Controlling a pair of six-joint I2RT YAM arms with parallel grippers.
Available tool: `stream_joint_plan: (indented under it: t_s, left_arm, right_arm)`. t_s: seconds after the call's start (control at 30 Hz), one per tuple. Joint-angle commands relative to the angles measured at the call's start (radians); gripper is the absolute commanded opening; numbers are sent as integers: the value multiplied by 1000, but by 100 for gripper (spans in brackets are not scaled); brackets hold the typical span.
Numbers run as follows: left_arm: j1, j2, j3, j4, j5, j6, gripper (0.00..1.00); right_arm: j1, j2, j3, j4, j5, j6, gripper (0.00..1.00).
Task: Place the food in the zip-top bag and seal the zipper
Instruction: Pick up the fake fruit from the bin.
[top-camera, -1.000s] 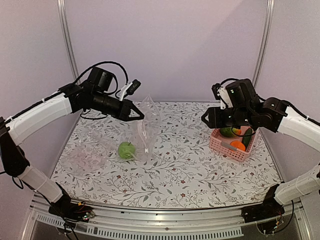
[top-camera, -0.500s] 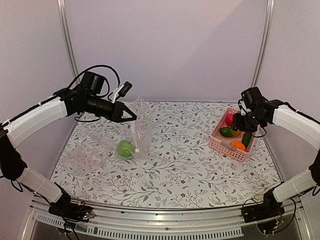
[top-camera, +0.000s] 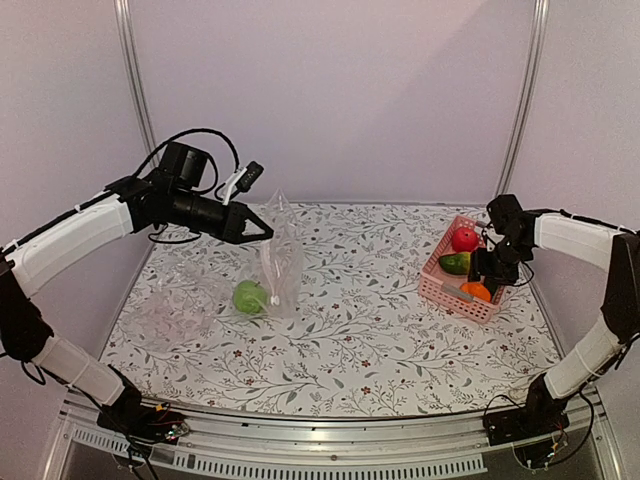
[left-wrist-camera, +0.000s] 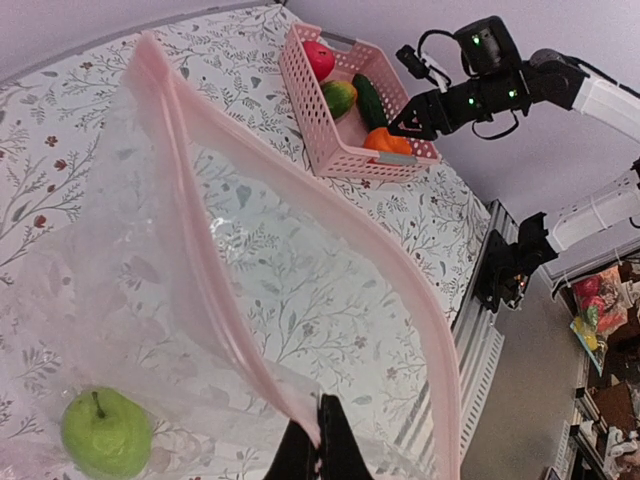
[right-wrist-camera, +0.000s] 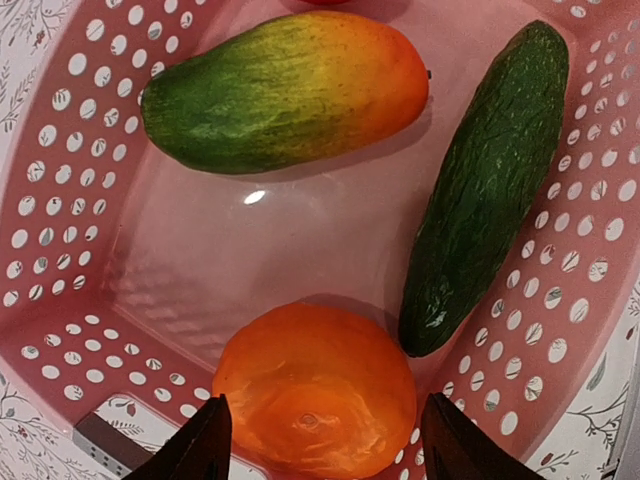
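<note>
Floral-print table takes up most of the top view. Zip-top bag hangs left of centre, held up by its mouth w/ its lower end on the cloth. From the left wrist the mouth gapes wide, and the zipper shows as a pink strip along each lip. Hazy clear film lies crumpled well to the bag's left. Pink slatted basket sits at the right edge; a grey tab on its wall is too cropped to read.

Left gripper is raised above the table, fingers pressed together on the near lip of the bag. Right gripper is down in the basket, fingers spread either side of the orange; whether they touch it, cannot tell.

Cucumber lies along the basket's wall, its end just beside the orange. Mango lies crosswise further in. Red apple sits at the basket's far end. Green apple is at the bag's lower end behind plastic (inside or just under, cannot tell), stem up.
</note>
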Motion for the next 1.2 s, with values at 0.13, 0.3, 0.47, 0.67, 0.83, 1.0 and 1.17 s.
stream_joint_plan:
  t_s: [0.13, 0.3, 0.47, 0.67, 0.83, 1.0, 1.17]
  left_arm:
    - [12, 11, -6, 9, 4, -7, 0]
    - [12, 16, -9, 13, 5, -10, 0]
    - [12, 25, -8, 13, 10, -10, 0]
    - [12, 34, -8, 12, 12, -9, 0]
    - [13, 34, -6, 14, 13, -10, 0]
    - [13, 35, -6, 11, 15, -7, 0]
    - [13, 36, -4, 8, 15, -6, 0]
  right_arm:
    - [-3, 37, -21, -13, -24, -23, 80]
    - [-1, 75, -23, -3, -23, -25, 86]
    - [-3, 106, -28, 26, -58, -19, 88]
    - [-1, 141, -30, 56, -55, -8, 89]
    - [0, 163, -32, 74, -53, 0, 90]
    - [12, 178, -31, 81, -41, 9, 90]
    - [28, 192, -22, 88, -2, 22, 86]
